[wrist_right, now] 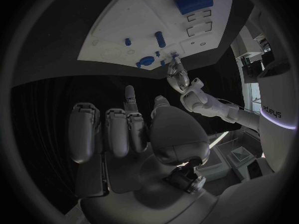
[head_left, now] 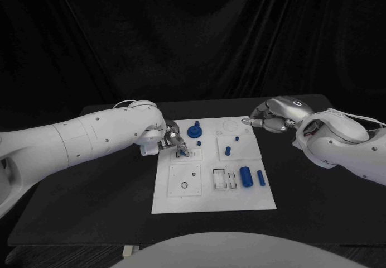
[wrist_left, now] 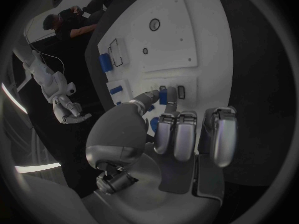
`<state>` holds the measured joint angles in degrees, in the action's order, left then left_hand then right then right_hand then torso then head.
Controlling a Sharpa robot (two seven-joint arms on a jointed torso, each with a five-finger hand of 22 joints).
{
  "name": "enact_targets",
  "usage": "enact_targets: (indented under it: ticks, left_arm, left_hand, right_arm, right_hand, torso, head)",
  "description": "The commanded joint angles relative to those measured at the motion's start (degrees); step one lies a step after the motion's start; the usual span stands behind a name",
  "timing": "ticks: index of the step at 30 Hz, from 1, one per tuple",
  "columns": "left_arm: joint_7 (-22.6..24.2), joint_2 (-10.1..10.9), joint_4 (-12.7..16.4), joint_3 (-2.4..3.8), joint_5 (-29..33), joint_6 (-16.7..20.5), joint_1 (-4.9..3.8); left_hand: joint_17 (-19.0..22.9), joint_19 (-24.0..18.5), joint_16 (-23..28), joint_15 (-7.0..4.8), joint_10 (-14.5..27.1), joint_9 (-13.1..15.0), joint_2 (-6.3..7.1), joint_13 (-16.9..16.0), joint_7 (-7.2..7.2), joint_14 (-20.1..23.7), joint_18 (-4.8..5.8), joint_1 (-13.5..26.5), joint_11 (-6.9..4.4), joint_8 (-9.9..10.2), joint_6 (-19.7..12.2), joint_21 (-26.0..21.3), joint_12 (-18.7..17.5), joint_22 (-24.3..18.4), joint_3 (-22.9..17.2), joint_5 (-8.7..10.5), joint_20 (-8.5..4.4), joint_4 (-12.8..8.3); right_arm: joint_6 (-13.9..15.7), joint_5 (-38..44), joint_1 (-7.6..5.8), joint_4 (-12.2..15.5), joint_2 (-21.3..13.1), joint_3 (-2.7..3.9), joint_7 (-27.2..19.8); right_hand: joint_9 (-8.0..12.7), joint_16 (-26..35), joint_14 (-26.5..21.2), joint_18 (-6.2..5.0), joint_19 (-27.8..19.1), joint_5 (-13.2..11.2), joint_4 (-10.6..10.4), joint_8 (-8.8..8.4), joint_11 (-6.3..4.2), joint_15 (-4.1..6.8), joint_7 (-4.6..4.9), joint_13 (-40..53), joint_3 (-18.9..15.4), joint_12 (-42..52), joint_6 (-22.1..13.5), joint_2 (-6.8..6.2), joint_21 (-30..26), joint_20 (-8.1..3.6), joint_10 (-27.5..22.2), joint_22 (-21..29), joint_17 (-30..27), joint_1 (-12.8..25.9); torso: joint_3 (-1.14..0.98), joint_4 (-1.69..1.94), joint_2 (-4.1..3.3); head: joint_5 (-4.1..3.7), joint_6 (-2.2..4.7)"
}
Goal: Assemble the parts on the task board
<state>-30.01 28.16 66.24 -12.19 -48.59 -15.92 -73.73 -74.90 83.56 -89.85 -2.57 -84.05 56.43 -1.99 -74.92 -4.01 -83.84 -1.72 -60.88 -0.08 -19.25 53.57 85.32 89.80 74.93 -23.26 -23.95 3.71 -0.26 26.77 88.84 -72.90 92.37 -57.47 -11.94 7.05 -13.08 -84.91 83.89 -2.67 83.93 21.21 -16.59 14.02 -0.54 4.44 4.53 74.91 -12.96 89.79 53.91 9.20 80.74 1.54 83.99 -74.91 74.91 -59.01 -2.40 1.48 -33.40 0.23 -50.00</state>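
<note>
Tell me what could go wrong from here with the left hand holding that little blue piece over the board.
The left hand pinches a small blue part just above the task board; a slightly tilted grip could jam it at its slot or drop it. Its fingers are near the round blue part and could knock it.

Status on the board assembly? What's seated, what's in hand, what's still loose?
Seated, apparently: a round blue knob and a short blue peg stand on the task board. In hand: the left robot hand pinches a small blue part at the board's slot area. Left: a blue cylinder and a slimmer blue pin lie loose. The right robot hand is curled, holding nothing.
</note>
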Motion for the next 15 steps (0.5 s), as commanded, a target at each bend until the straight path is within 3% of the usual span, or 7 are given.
enact_targets:
  ticks: [1, 15]
  left_arm:
    - [0.0, -0.3, -0.1, 0.05, 0.1, 0.0, 0.04]
    - [0.4, -1.3, -1.0, 0.05, 0.1, -0.4, 0.10]
  left_hand:
    - [-15.1, 0.1, -0.2, -0.41, -6.0, 0.1, -0.02, -15.1, 0.94, -6.2, -0.21, 0.5, -0.52, 0.2, 0.9, -0.1, 0.2, 10.6, -0.8, 0.06, -0.10, -0.4]
    - [-15.1, -0.1, -0.2, -0.44, -6.0, 0.1, -0.17, -15.1, 0.98, -6.2, -0.29, 0.5, -0.55, 0.3, 1.0, -0.3, 0.2, 10.4, -1.1, 0.31, -0.14, -0.5]
  right_arm:
    - [-0.2, 0.1, 0.13, 0.0, 0.0, 0.04, 1.1]
    - [-0.2, 0.1, 0.14, -0.3, 0.1, 0.04, 1.0]
  right_hand:
    - [-0.1, 0.4, 3.6, 0.15, 2.4, -0.2, 0.1, 0.24, 0.44, -0.34, -0.11, 15.1, 0.1, 0.2, 0.5, 0.30, -0.3, 0.53, 6.0, -11.7, 0.5, -0.6]
    - [-0.1, 0.7, 3.4, 0.00, 2.1, -0.2, 0.2, 0.22, 0.56, -0.37, -0.07, 15.1, 0.1, 0.2, 0.6, 0.39, -0.9, 0.60, 6.0, -11.5, -0.4, -1.1]
  torso:
    - [0.00, -0.02, -0.02]
    - [0.01, 0.00, -0.03]
  head:
    - [-0.07, 0.00]
    - [0.10, 0.00]
